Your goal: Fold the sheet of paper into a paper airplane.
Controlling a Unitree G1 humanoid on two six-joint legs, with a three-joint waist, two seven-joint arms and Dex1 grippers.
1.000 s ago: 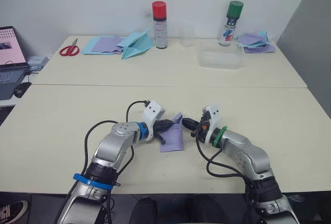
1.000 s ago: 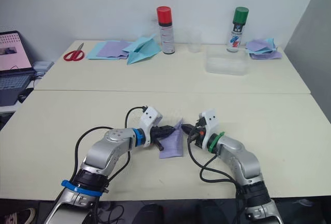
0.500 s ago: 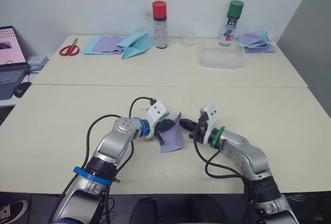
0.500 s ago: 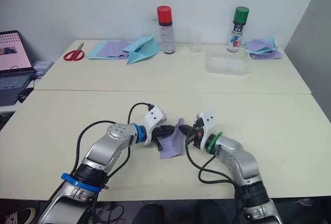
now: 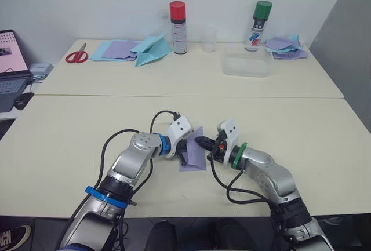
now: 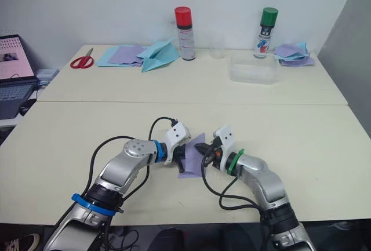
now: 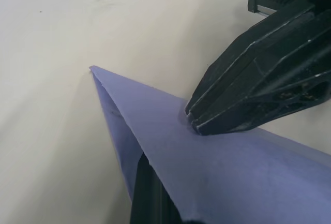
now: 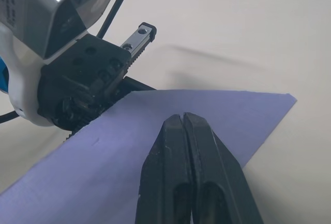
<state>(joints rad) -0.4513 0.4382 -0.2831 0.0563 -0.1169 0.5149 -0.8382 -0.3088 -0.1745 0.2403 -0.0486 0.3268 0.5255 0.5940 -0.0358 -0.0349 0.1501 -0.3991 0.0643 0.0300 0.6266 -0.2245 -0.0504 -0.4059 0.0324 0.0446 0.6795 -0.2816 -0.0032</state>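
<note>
Because the sheet of paper (image 5: 193, 153) is thin and already creased, the likely failure here is a crooked or torn fold: if the left gripper (image 5: 184, 152) lets the layers slip, or the right gripper (image 5: 202, 142) presses off the line, the lavender flap will buckle or skid on the smooth cream table (image 5: 69, 141).

The paper sits near the front edge of that table, between the two arms, partly raised, one folded edge tented up to a sharp corner and the lower part lying flat. The left claw holds it from the side: one black finger (image 7: 150, 193) shows under the raised layer, so it appears clamped on the sheet. The right claw's ribbed black fingers (image 8: 192, 180) are pressed together, their tip touching the paper's upper face. The paper is matte and fairly stiff.

Well behind, from left to right, lie red scissors (image 5: 76, 56), flat blue and lavender sheets (image 5: 116, 49), a larger blue airplane (image 5: 152, 50), a red-capped can (image 5: 178, 27), a clear cup (image 5: 209, 39), a clear tray (image 5: 247, 66), a green-capped can (image 5: 259, 26) and a loose paper pile (image 5: 286, 47).
</note>
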